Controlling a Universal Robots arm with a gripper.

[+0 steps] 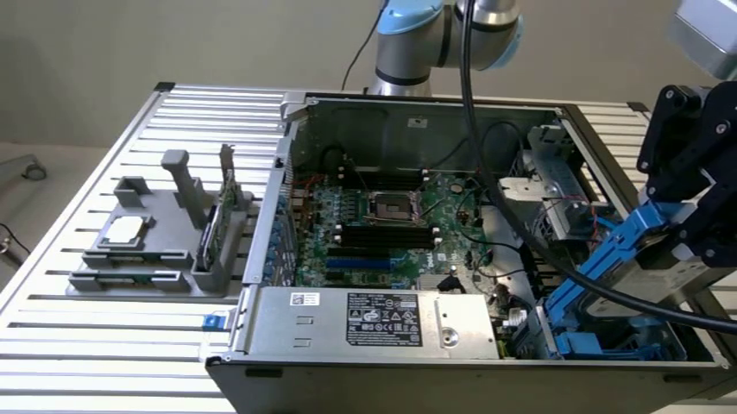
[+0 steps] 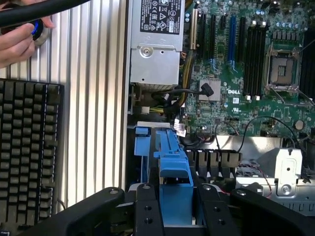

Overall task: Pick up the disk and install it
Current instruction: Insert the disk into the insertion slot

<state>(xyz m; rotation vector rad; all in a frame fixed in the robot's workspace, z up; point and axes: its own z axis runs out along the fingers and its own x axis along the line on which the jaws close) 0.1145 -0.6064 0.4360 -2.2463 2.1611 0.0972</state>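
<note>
The disk (image 1: pixel 627 274), a silver-grey drive in a bright blue carrier, hangs tilted over the front corner of the open computer case (image 1: pixel 403 108) at the exterior view's right. My gripper (image 1: pixel 668 246) is shut on it from above. In the wrist view the carrier's blue edge (image 2: pixel 173 169) sits between my two black fingers (image 2: pixel 147 214), with the gripper (image 2: pixel 180 214) clamped on both sides. Directly below the disk is the blue drive bay (image 1: pixel 593 349), seen also as blue rails (image 2: pixel 141 147) in the wrist view. The disk's lower end is close to the bay; whether it touches I cannot tell.
A silver power supply (image 1: pixel 368 319) fills the case front beside the bay, and the green motherboard (image 1: pixel 381 224) lies behind it. A grey fixture (image 1: pixel 144 246) with a small chip and a green card (image 1: pixel 219 216) stands at the exterior view's left. A keyboard (image 2: pixel 27 152) and a person's hand (image 2: pixel 17 42) lie outside the case.
</note>
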